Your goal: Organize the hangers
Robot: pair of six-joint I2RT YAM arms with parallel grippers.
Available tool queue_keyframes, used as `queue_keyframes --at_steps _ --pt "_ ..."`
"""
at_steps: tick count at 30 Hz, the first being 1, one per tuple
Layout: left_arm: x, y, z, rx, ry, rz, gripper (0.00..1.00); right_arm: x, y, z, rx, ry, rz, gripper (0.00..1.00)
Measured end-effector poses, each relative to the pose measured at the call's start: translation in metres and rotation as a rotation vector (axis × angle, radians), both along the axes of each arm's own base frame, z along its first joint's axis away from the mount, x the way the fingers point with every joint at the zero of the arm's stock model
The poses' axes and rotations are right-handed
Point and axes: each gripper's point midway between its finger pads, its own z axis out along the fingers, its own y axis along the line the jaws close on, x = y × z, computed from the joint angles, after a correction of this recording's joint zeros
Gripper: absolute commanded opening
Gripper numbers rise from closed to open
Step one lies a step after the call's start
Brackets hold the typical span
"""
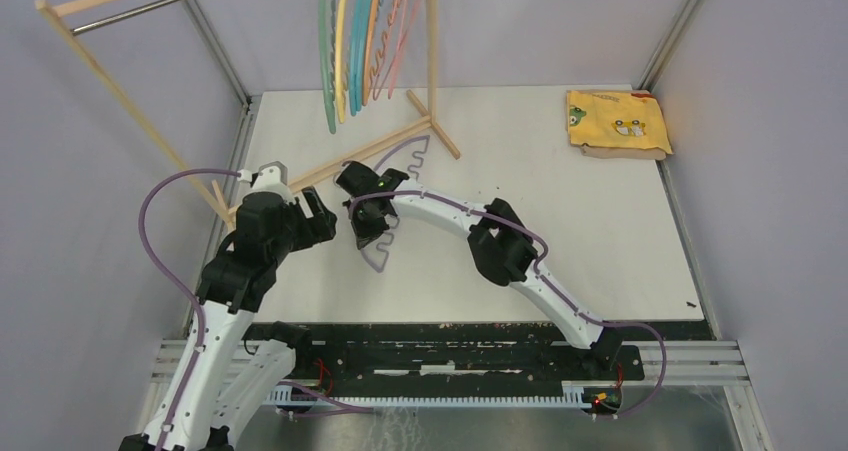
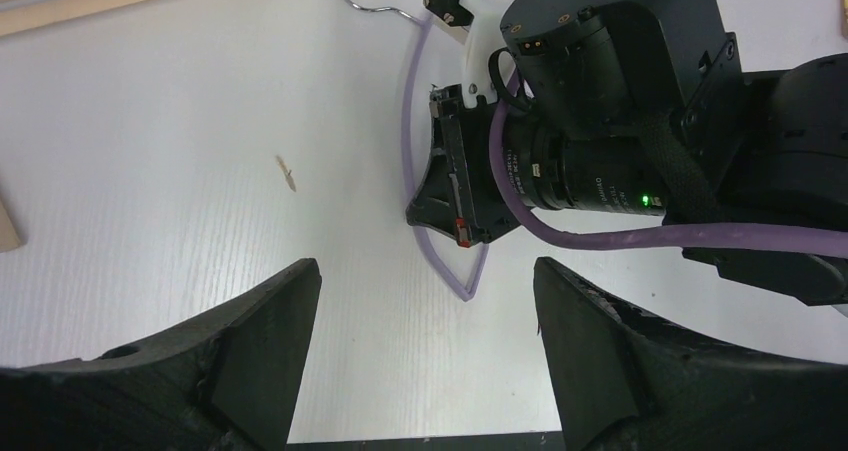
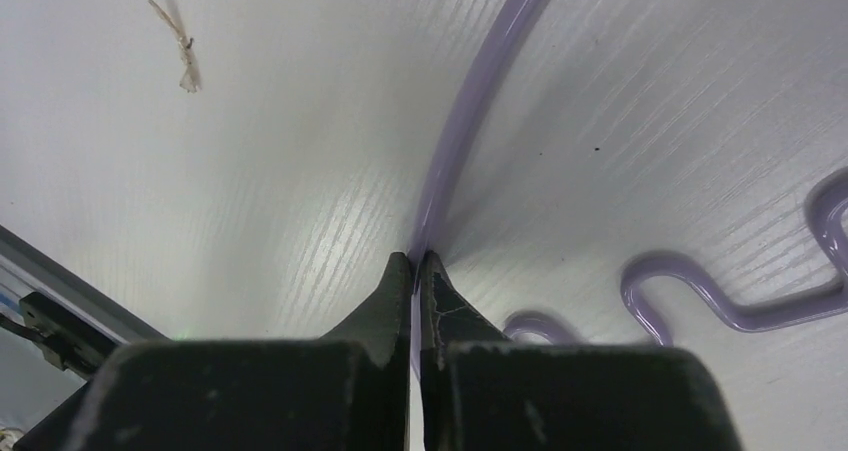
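A purple hanger (image 1: 380, 256) lies flat on the white table, its wavy bar (image 3: 720, 291) and curved shoulder (image 3: 470, 121) showing in the right wrist view. My right gripper (image 3: 417, 263) is shut on its shoulder; it stands over the hanger in the top view (image 1: 366, 229). In the left wrist view the hanger's corner (image 2: 468, 286) pokes out under the right gripper. My left gripper (image 2: 425, 301) is open and empty, just left of the hanger (image 1: 318, 216). Several pastel hangers (image 1: 360, 41) hang from the rod at the top.
The wooden rack frame (image 1: 150, 131) with its metal rod (image 1: 165, 1) stands at the back left; its base bar (image 1: 370, 151) lies just behind both grippers. A folded yellow cloth (image 1: 618, 123) lies at the back right. A small chip (image 2: 287, 174) lies on the table.
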Motion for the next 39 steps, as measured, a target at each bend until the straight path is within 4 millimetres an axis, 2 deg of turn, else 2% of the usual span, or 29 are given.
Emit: queue_keyframes --at_steps 4,7,10,15,20,25,30,31,33,35,36,39 --pt "-0.002 -0.003 0.000 -0.010 0.004 -0.014 0.84 0.003 -0.005 0.002 0.078 0.044 -0.064 0.01" --pt "-0.002 -0.006 0.000 -0.020 0.009 -0.030 0.84 0.005 -0.019 0.003 0.190 0.152 -0.183 0.01" --pt "-0.001 -0.011 -0.001 -0.036 0.006 -0.052 0.83 0.026 -0.029 0.016 0.316 0.252 -0.310 0.01" --pt "0.002 -0.023 -0.019 -0.074 0.027 -0.093 0.83 0.057 -0.012 0.061 0.537 0.327 -0.394 0.01" --pt "0.009 -0.033 -0.043 -0.099 0.082 -0.116 0.83 0.072 0.007 0.105 0.707 0.348 -0.435 0.01" --pt "0.021 -0.042 -0.052 -0.127 0.092 -0.130 0.82 0.077 0.013 0.127 0.786 0.367 -0.449 0.01" --pt "0.027 -0.045 -0.056 -0.147 0.082 -0.122 0.82 0.068 0.007 0.137 0.790 0.381 -0.446 0.01" --pt "0.028 -0.045 -0.057 -0.148 0.080 -0.121 0.82 0.066 0.005 0.138 0.788 0.383 -0.444 0.11" --pt "0.029 -0.045 -0.059 -0.150 0.084 -0.119 0.82 0.062 0.000 0.137 0.761 0.378 -0.440 0.49" --pt "0.030 -0.046 -0.060 -0.150 0.088 -0.118 0.82 0.059 -0.009 0.127 0.690 0.358 -0.444 0.68" --pt "0.031 -0.046 -0.061 -0.149 0.089 -0.118 0.82 0.058 -0.013 0.123 0.647 0.337 -0.442 0.75" --pt "0.032 -0.046 -0.064 -0.148 0.097 -0.117 0.81 0.066 -0.023 0.120 0.526 0.245 -0.415 0.78"
